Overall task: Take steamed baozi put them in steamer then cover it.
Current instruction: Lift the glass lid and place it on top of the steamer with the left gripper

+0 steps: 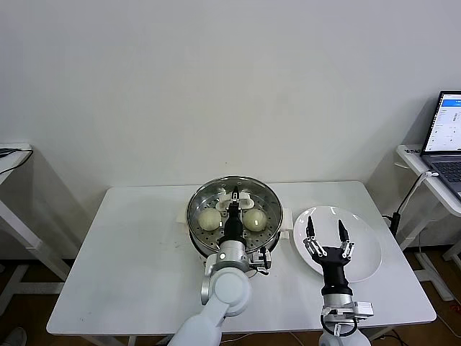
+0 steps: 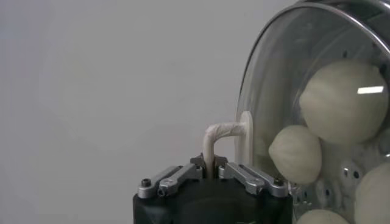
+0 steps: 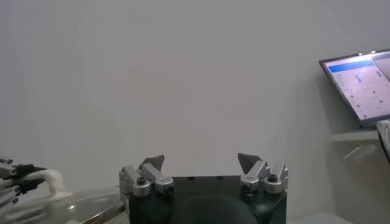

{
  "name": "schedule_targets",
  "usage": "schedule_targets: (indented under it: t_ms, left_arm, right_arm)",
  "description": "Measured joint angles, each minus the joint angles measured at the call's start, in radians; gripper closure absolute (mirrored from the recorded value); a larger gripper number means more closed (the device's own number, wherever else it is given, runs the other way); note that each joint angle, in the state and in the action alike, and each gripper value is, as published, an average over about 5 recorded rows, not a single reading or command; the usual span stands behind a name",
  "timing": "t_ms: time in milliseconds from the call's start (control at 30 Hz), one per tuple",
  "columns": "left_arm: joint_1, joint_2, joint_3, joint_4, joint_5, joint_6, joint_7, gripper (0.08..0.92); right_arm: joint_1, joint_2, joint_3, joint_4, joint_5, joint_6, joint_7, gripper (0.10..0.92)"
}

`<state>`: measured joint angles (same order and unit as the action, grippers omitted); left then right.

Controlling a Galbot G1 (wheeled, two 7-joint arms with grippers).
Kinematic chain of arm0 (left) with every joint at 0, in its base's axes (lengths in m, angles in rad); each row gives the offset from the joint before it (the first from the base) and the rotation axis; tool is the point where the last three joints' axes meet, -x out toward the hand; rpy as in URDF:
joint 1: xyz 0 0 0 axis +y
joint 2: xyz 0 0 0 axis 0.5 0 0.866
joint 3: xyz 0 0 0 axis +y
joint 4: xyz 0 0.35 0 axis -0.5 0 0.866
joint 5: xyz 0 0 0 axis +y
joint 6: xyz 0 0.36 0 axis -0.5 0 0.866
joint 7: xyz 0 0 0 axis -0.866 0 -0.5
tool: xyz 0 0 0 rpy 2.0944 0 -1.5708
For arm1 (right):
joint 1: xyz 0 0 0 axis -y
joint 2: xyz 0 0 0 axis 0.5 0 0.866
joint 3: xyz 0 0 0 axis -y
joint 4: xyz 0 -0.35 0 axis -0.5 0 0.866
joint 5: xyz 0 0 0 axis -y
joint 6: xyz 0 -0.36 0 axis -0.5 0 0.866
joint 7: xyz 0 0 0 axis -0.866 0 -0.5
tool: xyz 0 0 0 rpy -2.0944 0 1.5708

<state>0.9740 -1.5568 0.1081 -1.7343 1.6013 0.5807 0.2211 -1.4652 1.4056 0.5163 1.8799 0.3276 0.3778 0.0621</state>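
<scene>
Glass cover (image 1: 234,209) handle clenched by left gripper (image 1: 234,204); right gripper (image 1: 325,234) splayed above plate (image 1: 364,249).

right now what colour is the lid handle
White, on the cover; handle shows best in the left wrist view.

The left gripper (image 1: 235,199) hides part of the steamer (image 1: 198,198); the laptop (image 1: 449,133) is cut off.

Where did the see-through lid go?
In the head view, the glass lid sits on the steamer at the table's middle, left of the white plate, with the left end effector shut on its handle.
</scene>
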Motion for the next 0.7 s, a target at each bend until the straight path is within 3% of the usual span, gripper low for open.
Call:
schedule_targets:
  t_ms: [700]
  left_arm:
    - [0.002,-0.005,-0.01,0.019,0.007,-0.016,-0.01,0.811]
  right_arm:
    - [-0.002,-0.002,-0.005,0.0,-0.006,0.001,-0.002,0.203]
